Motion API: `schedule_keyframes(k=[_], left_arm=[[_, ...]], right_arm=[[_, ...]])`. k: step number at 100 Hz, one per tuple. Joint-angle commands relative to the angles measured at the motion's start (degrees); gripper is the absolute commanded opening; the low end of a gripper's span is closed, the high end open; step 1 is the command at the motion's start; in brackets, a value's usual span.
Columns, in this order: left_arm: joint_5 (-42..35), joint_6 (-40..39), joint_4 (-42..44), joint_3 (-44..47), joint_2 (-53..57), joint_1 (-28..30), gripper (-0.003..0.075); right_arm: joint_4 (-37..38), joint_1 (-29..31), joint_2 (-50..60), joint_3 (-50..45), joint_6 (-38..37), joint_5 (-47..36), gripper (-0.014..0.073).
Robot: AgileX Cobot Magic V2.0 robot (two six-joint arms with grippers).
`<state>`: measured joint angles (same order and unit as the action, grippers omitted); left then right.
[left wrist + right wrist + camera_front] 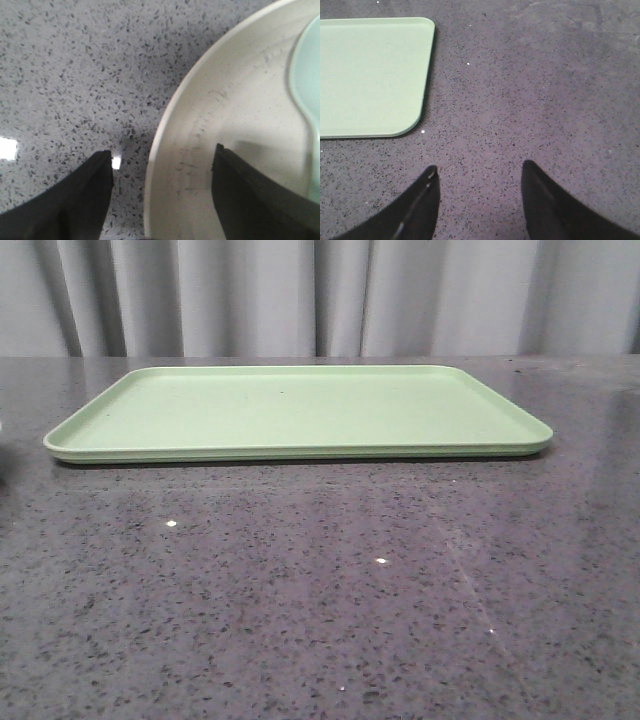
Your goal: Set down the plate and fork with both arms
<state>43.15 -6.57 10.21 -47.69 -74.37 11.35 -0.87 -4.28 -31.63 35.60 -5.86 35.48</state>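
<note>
Straddling the plate rim, the spread left claw, one finger inside, one outside over the countertop.

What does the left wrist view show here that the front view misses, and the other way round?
Only the left wrist view shows the plate, a pale blue-green utensil lying in it, and the open left gripper straddling the plate's rim. Only the front view shows the light-green tray and the curtain behind it. Both show the speckled grey table.
</note>
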Motion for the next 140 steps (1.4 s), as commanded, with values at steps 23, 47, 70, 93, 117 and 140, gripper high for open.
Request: schedule_keyframes(k=[23,47,70,93,117,140], left_arm=[[-0.5,-0.7,-1.4,-1.9,0.2,0.0,0.0260],[0.8,-0.7,-1.4,-1.9,0.2,0.0,0.0025],[1.9,-0.7,-1.1,-1.9,0.2,0.1,-0.0020],[2.6,3.6,-8.1,-1.9,2.9,4.2,-0.0020],[2.7,11.4,-21.0,-2.0,7.4,14.0,-0.0020],[3.9,14.4,-27.5,-4.5,10.6,16.1,-0.0020]], right_arm=[[0.4,0.1,-0.5,2.1,0.3,-3.8,0.0391],[0.4,0.1,-0.5,2.1,0.3,-3.8,0.0391],[0.4,0.1,-0.5,2.1,0.3,-3.8,0.0391],[0.4,0.1,-0.5,2.1,0.3,-3.1,0.0391],[0.4,0.1,-0.5,2.1,0.3,-2.5,0.0391],[0.4,0.1,-0.5,2.1,0.3,-2.4,0.0391]])
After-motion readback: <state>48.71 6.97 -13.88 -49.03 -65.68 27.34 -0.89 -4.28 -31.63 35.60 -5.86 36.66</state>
